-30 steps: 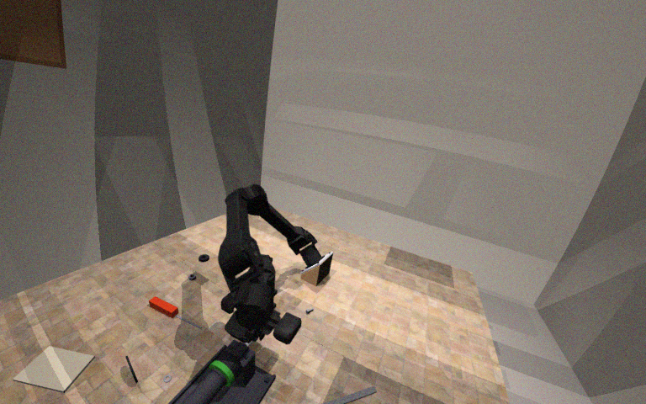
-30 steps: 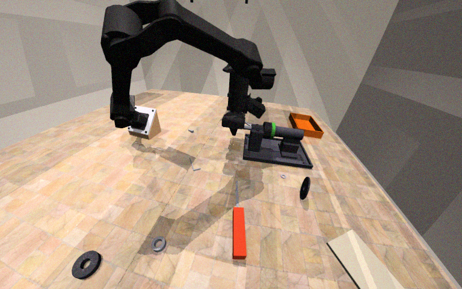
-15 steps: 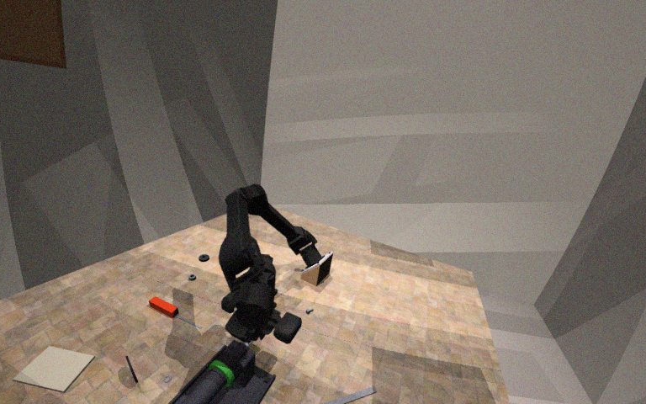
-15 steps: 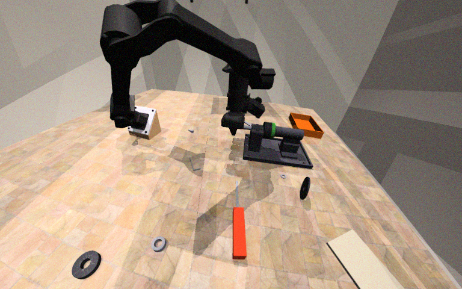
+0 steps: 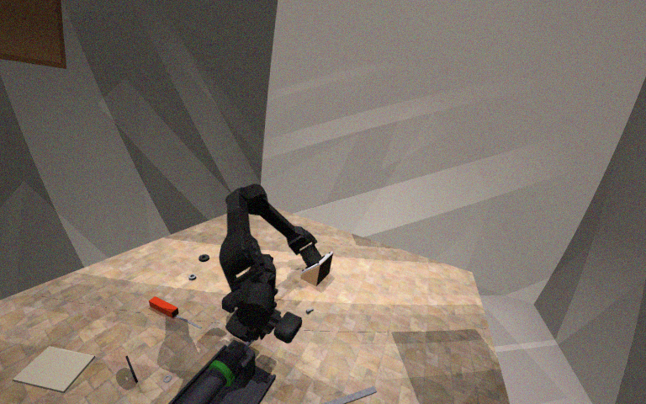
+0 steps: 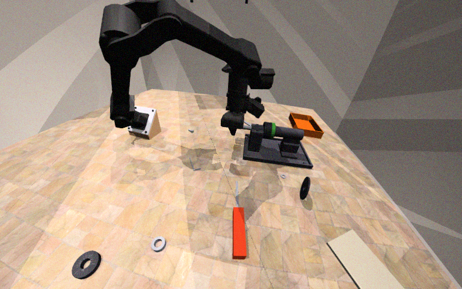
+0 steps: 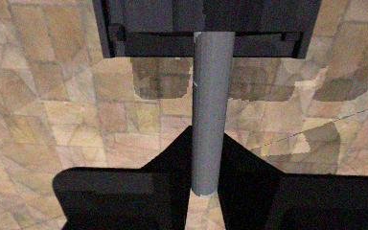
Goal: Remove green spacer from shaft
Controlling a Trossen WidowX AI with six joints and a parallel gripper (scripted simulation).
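My gripper (image 6: 233, 129) (image 7: 201, 131) is shut on the outer end of the grey shaft (image 6: 247, 126) (image 7: 213, 86). The shaft runs from the fingers into the dark support block (image 6: 255, 142) on the base plate (image 6: 274, 159). The green spacer (image 5: 223, 373) (image 6: 274, 129) is still up on the shaft line, against the big dark cylindrical housing (image 5: 201, 389) (image 6: 290, 133). A dark spacer (image 6: 267, 129) sits beside it, on the support block side. The shaft inside the spacers and housing is hidden. The wrist view shows neither the green spacer nor the housing.
An orange tray (image 6: 316, 135) stands behind the fixture. A black disc (image 6: 304, 188) stands on edge nearby. A red-handled tool (image 5: 162, 306) (image 6: 239, 232), a black washer (image 6: 77, 269), a pale plate (image 5: 55, 369) (image 6: 362, 259) and a white-faced wedge (image 6: 156, 126) also stand or lie on the table.
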